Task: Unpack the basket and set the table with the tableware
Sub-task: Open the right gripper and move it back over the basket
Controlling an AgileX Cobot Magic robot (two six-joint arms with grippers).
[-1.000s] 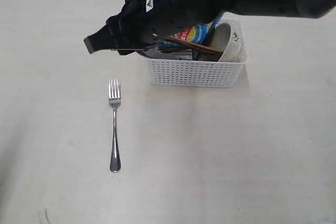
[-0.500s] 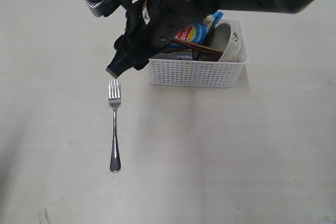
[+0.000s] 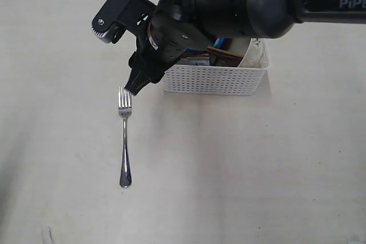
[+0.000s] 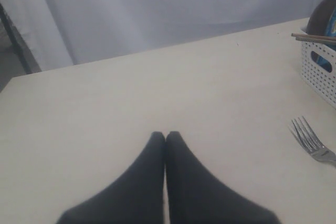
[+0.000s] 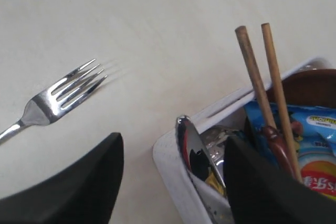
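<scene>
White lattice basket [image 3: 214, 78]: it stands on the table [image 3: 257, 170], and its nearest corner sits under my right gripper [image 3: 117, 60], in the gap between the two fingers.

Contents, working outward from that gripper:
- Shiny steel piece [image 5: 191, 148] against the corner wall, closest to the fingers. I cannot tell whether it is the cup or the knife.
- Blue chip bag [image 5: 310, 140] lies just past one finger.
- Brown chopsticks [image 5: 262, 77], a pair side by side, slant across the bag with their ends poking out over the rim.
- Reddish-brown plate [image 5: 310, 85] stands behind the bag, mostly hidden.
- Pale bowl [image 3: 254, 55] is tipped on edge at the end farthest from the gripper.

Steel fork [image 3: 124, 135]: it lies flat on the table outside the basket. Its tines point at the gripper's lower fingertip and its handle runs away from it. Tip and tines are near each other, and in the wrist view they are apart.

Right gripper: jaws spread wide and released, with nothing between the fingers.

Left gripper [image 4: 165, 140]: its black fingers are pressed together with nothing in them, well above bare table. The fork and basket lie well off to one side of it.
</scene>
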